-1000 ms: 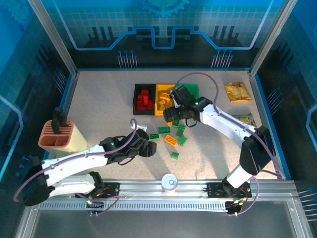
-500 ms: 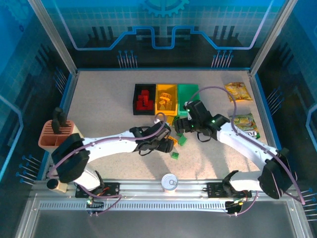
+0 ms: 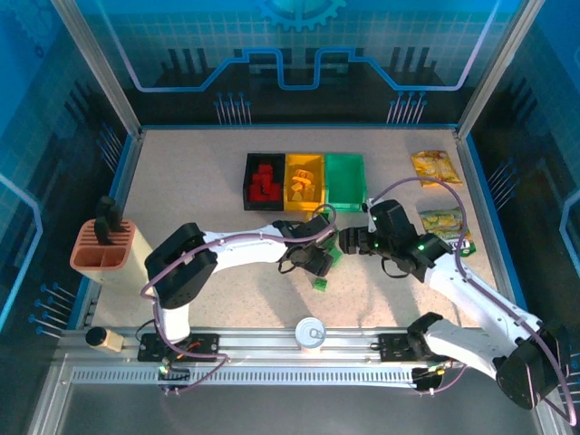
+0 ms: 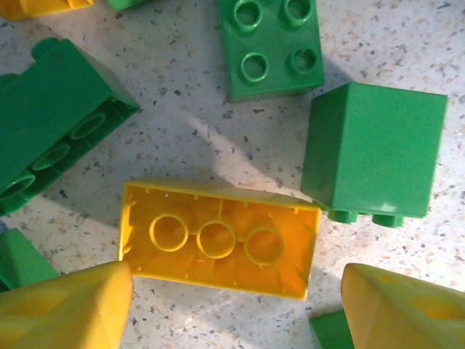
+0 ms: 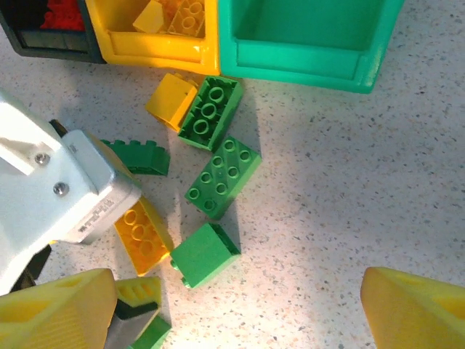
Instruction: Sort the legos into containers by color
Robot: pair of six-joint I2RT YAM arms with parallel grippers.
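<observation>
- The step in hand is a pick: the left tool [image 4: 236, 287] hangs low over a yellow rectangular plastic brick [image 4: 218, 240] that lies hollow side up on the speckled counter [image 3: 181, 181].
- Its fingers [image 4: 65, 305] are spread wide, one off each short end of the brick, and neither appears to touch it.
- That brick sits in the loose pile just in front of the bins, with green plastic bricks [image 4: 272, 43] close on three sides.
- The right tool [image 5: 238, 283] is likewise spread and holds nothing, poised over bare counter beside the pile.
- The black plastic bin [image 3: 247, 186] holds red bricks [image 3: 264, 181] and the yellow plastic bin [image 5: 160, 51] has yellow ones in it, while the green plastic bin [image 5: 305, 29] looks empty, so I judge most of the green sorting remains.
- Next, the left tool probably needs to settle lower, close along the brick's length without snagging the green neighbour at its right end, then lift and carry it to the yellow bin.
</observation>
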